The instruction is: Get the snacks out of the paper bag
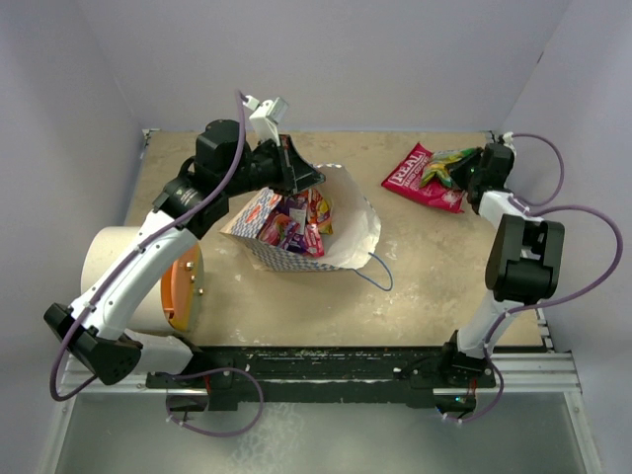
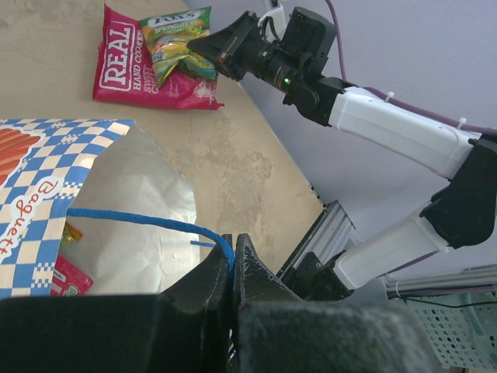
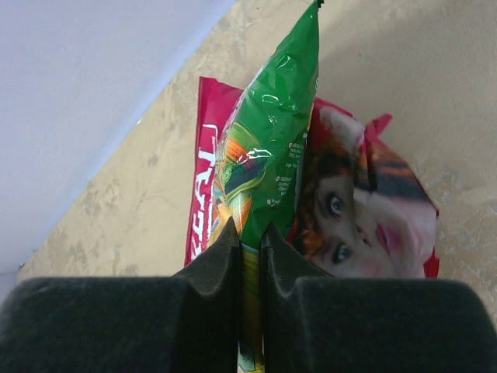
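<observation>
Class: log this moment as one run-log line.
left end effector: shut on handle | right end effector: shut on green packet | paper bag: snacks inside

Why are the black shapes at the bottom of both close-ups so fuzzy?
Left wrist view: the left gripper sits too near the lens, so it blurs. Right wrist view: same for the right gripper; the green snack packet it pinches shows glare.

The red packet (image 2: pixel 124 58) says "REAL" in big white capitals, with "HAND COOKED" in smaller white letters under it. A further line starts "SWEE" and is then covered. "REAL" can be read from overhead too. The green-yellow packet (image 2: pixel 175 39) shows "SPRING" on its second line; the brand word above is too blurred to read. The paper bag (image 2: pixel 46 203) bears "Baguett" in red script, the word's end out of sight.
</observation>
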Available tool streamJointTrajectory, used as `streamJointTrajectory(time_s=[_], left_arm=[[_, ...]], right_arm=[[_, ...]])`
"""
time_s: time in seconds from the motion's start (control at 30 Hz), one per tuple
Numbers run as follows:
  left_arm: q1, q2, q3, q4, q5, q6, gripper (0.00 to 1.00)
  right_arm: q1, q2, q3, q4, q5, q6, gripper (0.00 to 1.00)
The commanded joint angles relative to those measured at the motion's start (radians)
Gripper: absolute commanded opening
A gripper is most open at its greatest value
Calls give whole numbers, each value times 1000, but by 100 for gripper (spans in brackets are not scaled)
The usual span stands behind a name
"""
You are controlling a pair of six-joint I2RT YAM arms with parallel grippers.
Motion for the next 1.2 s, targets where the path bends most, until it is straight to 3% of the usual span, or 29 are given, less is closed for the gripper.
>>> streamJointTrajectory(time_s=[0.0,0.17,0.33,0.43,0.6,0.8,0.97,1.17], left_arm=[[-7,26,67,84,52,33,0],[-7,26,45,96,55,-5,0],[-7,-7,32,79,3,-22,0],[-6,-23,39,56,1,-26,0],[-7,-67,2,43,-32,-18,0],[-7,-81,-14,39,-20,-11,0],[-7,-91,-13,29,15,-7,0],[-6,-94,-46,7,76,-38,0]], right_arm=[[-45,36,-84,213,-45,85,0],[-89,64,-201,268,-97,102,0],[-120,120,-145,188,-172,67,3],[-124,105,-90,66,-187,8,18],[-124,53,-85,-64,-163,-42,31],[-123,-82,-112,-231,-95,-135,45],[-124,-240,-144,-343,6,-175,65],[-31,-421,-159,-383,-113,-169,69]])
